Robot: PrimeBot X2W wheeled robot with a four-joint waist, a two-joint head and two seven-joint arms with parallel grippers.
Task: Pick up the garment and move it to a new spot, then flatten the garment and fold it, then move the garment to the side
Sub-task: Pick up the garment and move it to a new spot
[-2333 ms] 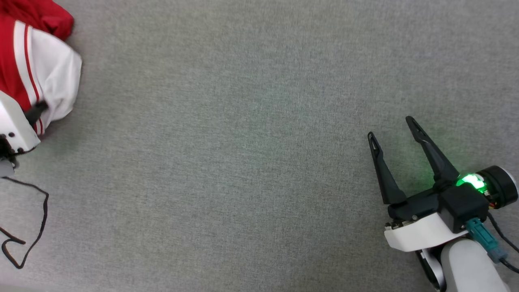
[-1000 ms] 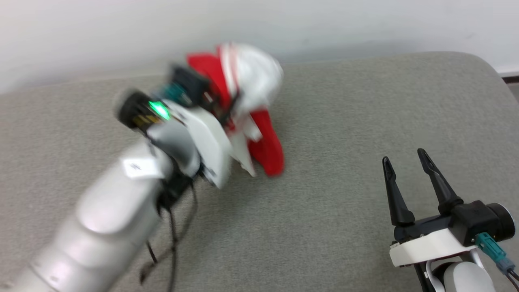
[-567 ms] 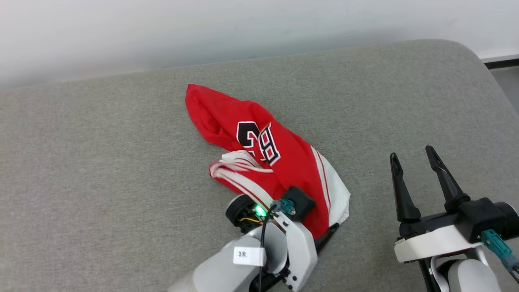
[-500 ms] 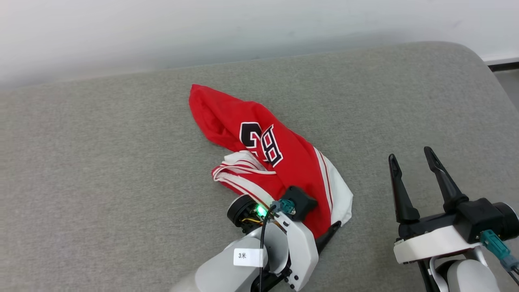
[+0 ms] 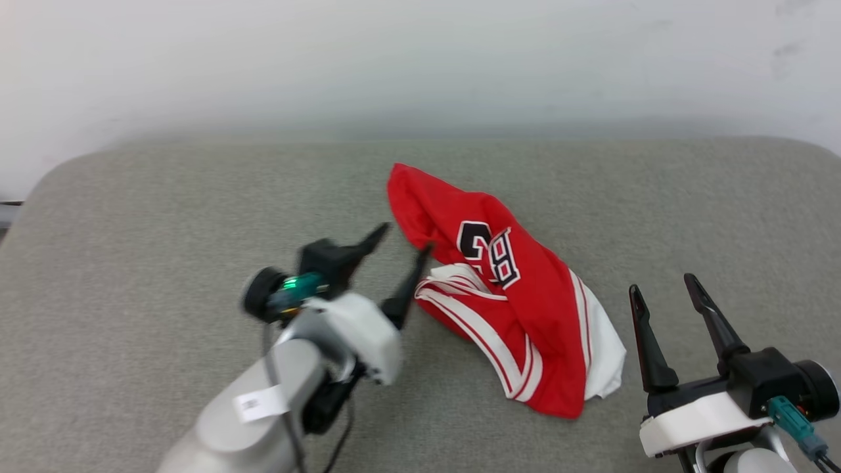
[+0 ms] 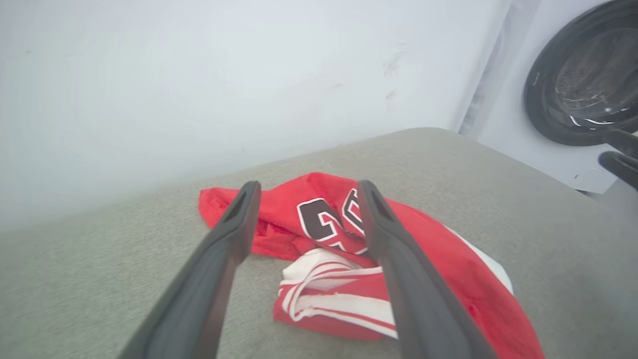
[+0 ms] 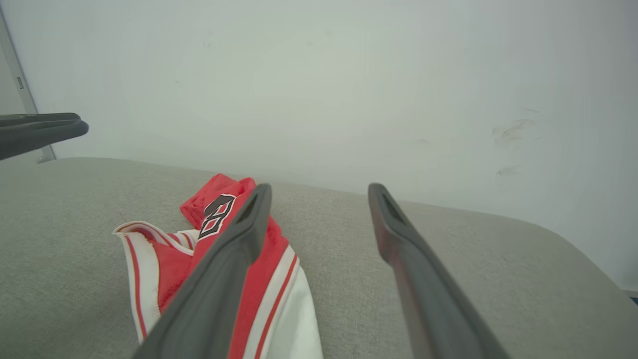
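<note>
Right now I am seeing the garment [image 5: 525, 315] lying crumpled midway across the grey padded surface [image 5: 164, 217]. I am judging it soft, light and floppy, likely to sag from any single hold. I am eyeing the striped hem [image 5: 453, 293] and the white sleeve [image 5: 601, 355] as grip spots. The left gripper [image 5: 405, 238] and right gripper [image 5: 661, 284] are both standing wide and empty, flanking the cloth. Nothing is standing in their way, and a washing machine [image 6: 583, 85] is sitting well apart.

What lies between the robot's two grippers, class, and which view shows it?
The crumpled garment lies between the left gripper and the right gripper, both open, on the grey surface. The head view shows it.
</note>
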